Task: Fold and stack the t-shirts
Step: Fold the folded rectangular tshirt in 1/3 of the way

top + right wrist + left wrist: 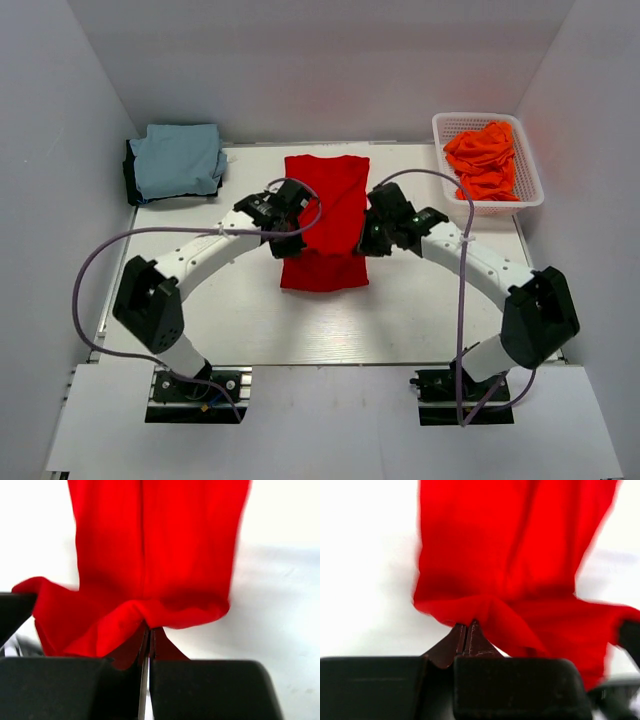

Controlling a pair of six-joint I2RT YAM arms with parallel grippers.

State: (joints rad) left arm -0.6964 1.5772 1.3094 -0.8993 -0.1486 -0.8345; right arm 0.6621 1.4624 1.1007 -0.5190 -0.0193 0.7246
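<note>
Folding step: left gripper (467, 630) and right gripper (149, 632) each clamp the red t-shirt (330, 190); the next move probably needs both carrying the cloth evenly.

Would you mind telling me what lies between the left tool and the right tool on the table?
The red t-shirt spans the stretch between the left tool and the right tool, each pinching an edge; the top view shows it.

Left gripper (467, 630) clamped tight, right gripper (149, 634) likewise — both angled inward
</note>
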